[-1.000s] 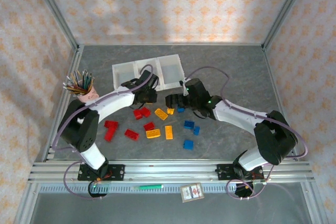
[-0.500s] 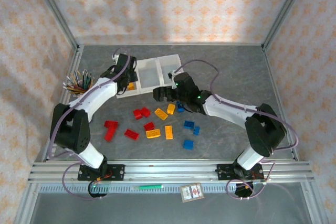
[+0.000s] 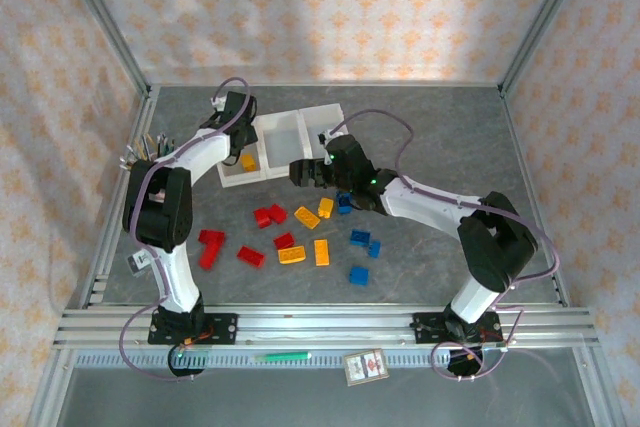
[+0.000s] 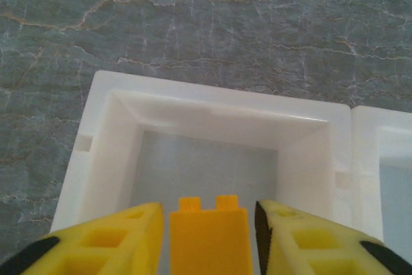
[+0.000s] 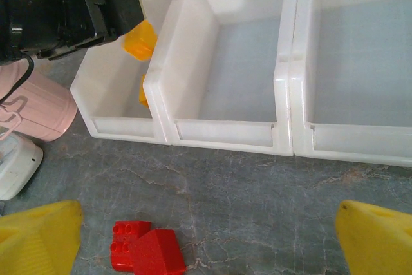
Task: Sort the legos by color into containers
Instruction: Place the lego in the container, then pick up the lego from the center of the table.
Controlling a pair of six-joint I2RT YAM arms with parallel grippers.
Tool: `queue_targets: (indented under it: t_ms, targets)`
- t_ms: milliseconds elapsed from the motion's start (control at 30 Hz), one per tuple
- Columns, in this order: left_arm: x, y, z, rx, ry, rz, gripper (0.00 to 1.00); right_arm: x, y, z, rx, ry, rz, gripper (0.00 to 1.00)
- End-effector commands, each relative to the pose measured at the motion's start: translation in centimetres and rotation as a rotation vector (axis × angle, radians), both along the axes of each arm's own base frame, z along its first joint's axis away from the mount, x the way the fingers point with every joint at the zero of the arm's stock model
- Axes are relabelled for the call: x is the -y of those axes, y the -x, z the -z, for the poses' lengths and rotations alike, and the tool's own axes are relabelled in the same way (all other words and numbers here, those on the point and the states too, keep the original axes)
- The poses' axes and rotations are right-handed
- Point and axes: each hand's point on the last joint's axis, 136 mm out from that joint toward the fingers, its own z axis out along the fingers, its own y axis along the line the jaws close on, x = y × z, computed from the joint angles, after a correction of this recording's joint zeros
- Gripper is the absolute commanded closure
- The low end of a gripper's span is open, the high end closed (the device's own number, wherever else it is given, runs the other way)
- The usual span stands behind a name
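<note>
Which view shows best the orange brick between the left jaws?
Left wrist view: the orange brick is large and central, between the jaws. Right wrist view shows it partly. Top external view: too small to tell.

Pink pencil cup (image 5: 32,104) with coloured pencils (image 3: 145,150) at left edge of grey marbled table (image 3: 440,122). Floral wallpaper (image 3: 330,7) all round. Small card (image 3: 365,366) and green pen-like item (image 3: 280,356) on front rail (image 3: 320,325).

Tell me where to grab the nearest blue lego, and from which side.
Pinch two opposite side walls, coming straight down from above. The blue lego lies on the table, with other bricks close by, likely leaving room beside both walls.
</note>
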Motion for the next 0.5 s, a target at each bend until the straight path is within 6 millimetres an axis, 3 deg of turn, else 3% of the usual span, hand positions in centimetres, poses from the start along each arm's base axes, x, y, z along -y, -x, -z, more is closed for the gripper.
queue_targets:
  t_ms: [0,233,467]
  targets:
    - [-0.2,-0.7,-2.7,0.055,-0.009,-0.008,0.51,-0.1,-1.2,-2.2,0.053,-0.036,0.031,0.0]
    - [1.0,1.4,-4.1,0.059,0.061,0.041,0.48,1.3,-1.2,-2.7,0.051,-0.025,0.036,0.0]
    - [5.5,6.8,-5.0,0.035,0.121,0.202,0.44,4.1,0.8,-0.9,-0.031,-0.001,0.034,0.0]
